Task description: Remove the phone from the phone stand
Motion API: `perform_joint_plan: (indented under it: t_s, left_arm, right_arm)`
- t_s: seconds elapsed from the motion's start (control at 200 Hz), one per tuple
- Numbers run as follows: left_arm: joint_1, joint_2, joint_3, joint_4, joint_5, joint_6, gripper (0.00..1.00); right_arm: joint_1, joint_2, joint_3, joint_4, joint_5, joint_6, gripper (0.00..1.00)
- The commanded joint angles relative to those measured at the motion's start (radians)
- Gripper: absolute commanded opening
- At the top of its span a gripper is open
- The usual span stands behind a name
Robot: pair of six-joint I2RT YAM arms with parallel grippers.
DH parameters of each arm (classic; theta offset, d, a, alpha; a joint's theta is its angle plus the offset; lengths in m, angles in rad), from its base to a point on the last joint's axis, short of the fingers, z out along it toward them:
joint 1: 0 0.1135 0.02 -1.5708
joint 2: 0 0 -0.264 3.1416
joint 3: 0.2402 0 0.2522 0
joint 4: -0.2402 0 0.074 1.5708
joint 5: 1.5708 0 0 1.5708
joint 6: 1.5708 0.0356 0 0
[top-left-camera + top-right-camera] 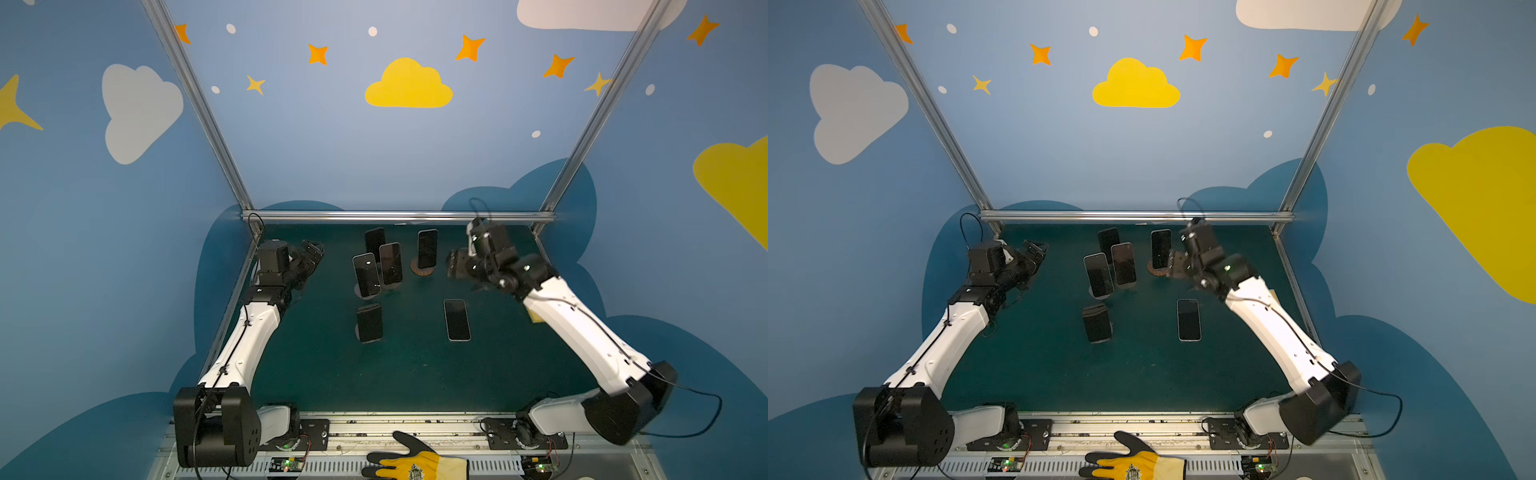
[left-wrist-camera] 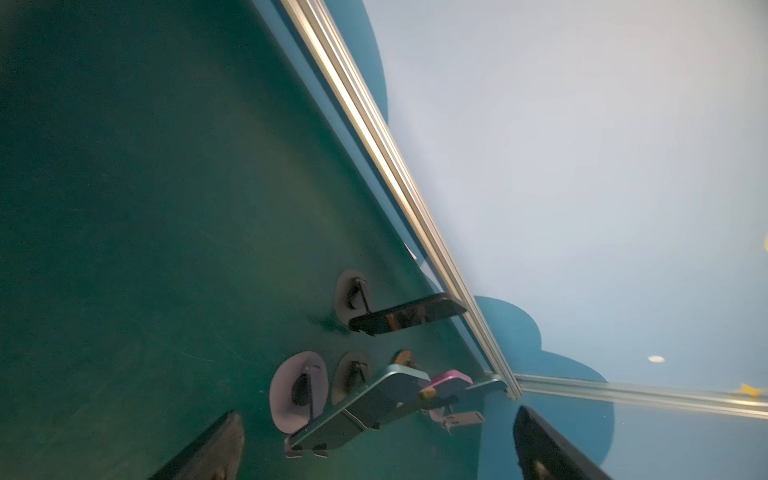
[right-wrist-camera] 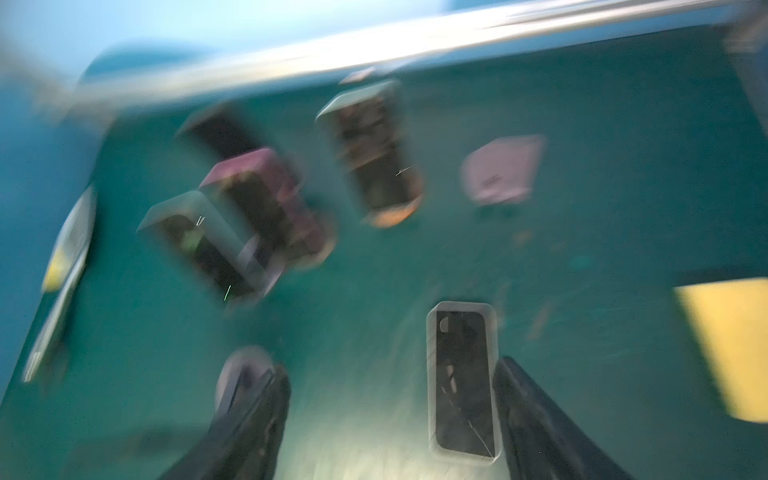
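Note:
Several dark-screened phones lean on stands at the back middle of the green mat (image 1: 415,374). They include a light-cased phone (image 1: 366,275) on a grey round phone stand (image 2: 297,388), a pink-cased one (image 1: 390,264) and one (image 1: 427,248) on an orange-brown base (image 1: 423,270). A clear-cased phone (image 1: 457,319) (image 3: 463,382) lies flat on the mat, apart from any stand. My right gripper (image 1: 452,266) (image 3: 390,365) hovers open, right of the orange-based phone, with nothing between its fingers; its wrist view is motion-blurred. My left gripper (image 1: 313,251) (image 2: 378,413) stands wide open and empty, left of the group.
A short dark slab (image 1: 369,323) stands on a round base nearer the front. A small pinkish-grey piece (image 3: 503,170) sits right of the stands. An aluminium rail (image 1: 395,216) bounds the back. A yellow glove (image 1: 415,461) rests at the front edge, and a yellow patch (image 3: 727,345) lies at the right.

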State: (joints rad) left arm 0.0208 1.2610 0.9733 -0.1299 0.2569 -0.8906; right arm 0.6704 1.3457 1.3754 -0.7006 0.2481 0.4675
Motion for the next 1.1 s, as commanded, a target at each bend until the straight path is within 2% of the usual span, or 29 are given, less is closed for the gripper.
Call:
perform_joint_plan:
  t_s: [0.0,0.07,0.16,0.27,0.37,0.511,0.641,1.096]
  left_arm:
    - [0.013,0.008,0.031,-0.095,-0.099,0.011,1.0]
    - [0.022,0.019,0.031,-0.103,-0.104,0.002,1.0]
    - [0.046,0.028,0.036,-0.121,-0.105,-0.018,1.0]
    - [0.065,0.035,0.036,-0.121,-0.107,-0.021,1.0]
    - [0.071,0.048,0.041,-0.116,-0.091,-0.013,1.0]
    - [0.071,0.057,0.037,-0.09,-0.052,-0.013,1.0]
    - [0.07,0.048,0.019,-0.042,-0.013,-0.012,1.0]
    - [0.071,0.043,0.004,0.008,0.041,-0.022,1.0]
  right_arm:
    - [0.224,-0.128,-0.205,0.167,0.177,0.04,0.77]
    - [0.332,-0.154,-0.265,0.223,0.232,0.09,0.78]
    - [0.428,-0.12,-0.25,0.232,0.293,0.093,0.83]
    - [0.48,-0.005,-0.144,0.179,0.254,0.087,0.85]
    - [0.525,0.097,-0.031,0.105,0.291,0.133,0.87]
    - [0.554,0.185,0.014,0.204,0.316,0.073,0.88]
    - [0.56,0.239,0.026,0.285,0.32,0.075,0.9]
    - [0.544,0.438,0.224,0.178,0.317,0.093,0.92]
